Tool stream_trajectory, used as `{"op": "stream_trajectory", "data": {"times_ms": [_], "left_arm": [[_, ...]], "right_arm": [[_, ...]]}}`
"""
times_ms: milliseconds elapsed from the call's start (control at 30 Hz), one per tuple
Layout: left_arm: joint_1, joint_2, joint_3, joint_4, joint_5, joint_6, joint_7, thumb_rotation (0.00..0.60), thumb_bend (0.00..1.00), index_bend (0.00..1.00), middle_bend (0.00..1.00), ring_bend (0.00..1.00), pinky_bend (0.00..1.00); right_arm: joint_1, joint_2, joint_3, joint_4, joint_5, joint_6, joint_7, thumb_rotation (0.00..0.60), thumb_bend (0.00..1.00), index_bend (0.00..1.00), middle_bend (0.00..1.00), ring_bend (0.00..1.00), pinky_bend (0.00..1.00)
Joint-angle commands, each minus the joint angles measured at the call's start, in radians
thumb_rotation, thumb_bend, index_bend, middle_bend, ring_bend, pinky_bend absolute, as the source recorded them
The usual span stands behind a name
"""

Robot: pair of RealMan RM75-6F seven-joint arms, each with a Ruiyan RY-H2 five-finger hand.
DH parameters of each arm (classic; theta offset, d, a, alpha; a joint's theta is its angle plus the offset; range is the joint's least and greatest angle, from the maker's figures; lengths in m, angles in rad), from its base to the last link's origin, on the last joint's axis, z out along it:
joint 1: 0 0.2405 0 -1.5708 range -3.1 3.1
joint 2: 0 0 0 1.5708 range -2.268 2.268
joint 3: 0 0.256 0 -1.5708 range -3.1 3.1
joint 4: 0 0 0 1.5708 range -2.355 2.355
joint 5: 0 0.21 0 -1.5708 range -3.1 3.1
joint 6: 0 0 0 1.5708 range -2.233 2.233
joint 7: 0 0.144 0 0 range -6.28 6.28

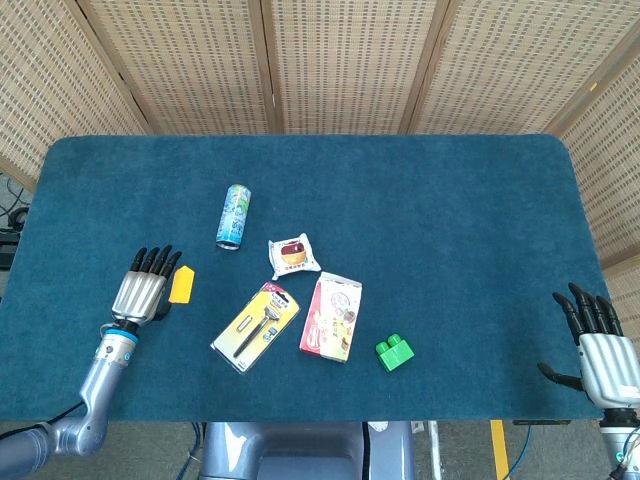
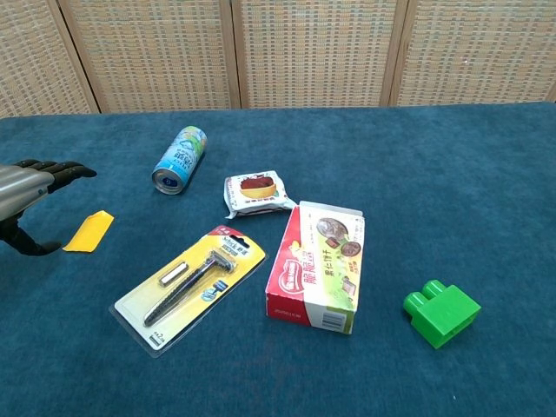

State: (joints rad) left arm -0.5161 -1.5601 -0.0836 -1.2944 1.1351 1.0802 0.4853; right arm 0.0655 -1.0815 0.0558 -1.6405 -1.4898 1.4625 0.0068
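My left hand (image 1: 141, 290) hovers open just left of a flat yellow-orange tag (image 1: 181, 284), fingers spread above it and thumb low beside it; the chest view shows the same hand (image 2: 26, 187) at the left edge beside the tag (image 2: 89, 230). My right hand (image 1: 600, 345) is open at the table's near right corner, holding nothing, and is absent from the chest view. A blue-green can (image 1: 235, 215) lies on its side, a wrapped snack cake (image 1: 293, 255) near it.
A carded razor pack (image 1: 256, 325), a red-and-white snack box (image 1: 332, 316) and a green toy block (image 1: 394, 352) lie mid-table near the front edge. The blue cloth table (image 1: 430, 210) is backed by wicker screens.
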Motion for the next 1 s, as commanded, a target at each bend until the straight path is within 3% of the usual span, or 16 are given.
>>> {"op": "stream_trajectory", "data": {"times_ms": [33, 1000], "left_arm": [[-0.001, -0.005, 0.001, 0.007, -0.003, -0.005, 0.004, 0.6, 0.32, 0.0, 0.0, 0.0, 0.0], [-0.016, -0.07, -0.007, 0.088, -0.021, -0.035, 0.042, 0.6, 0.35, 0.0, 0.0, 0.0, 0.0]], "right_arm": [[-0.001, 0.0, 0.0, 0.0, -0.001, 0.002, 0.001, 0.6, 0.05, 0.08, 0.0, 0.0, 0.0], [-0.001, 0.004, 0.002, 0.001, -0.001, 0.003, 0.014, 0.6, 0.05, 0.08, 0.0, 0.0, 0.0]]}}
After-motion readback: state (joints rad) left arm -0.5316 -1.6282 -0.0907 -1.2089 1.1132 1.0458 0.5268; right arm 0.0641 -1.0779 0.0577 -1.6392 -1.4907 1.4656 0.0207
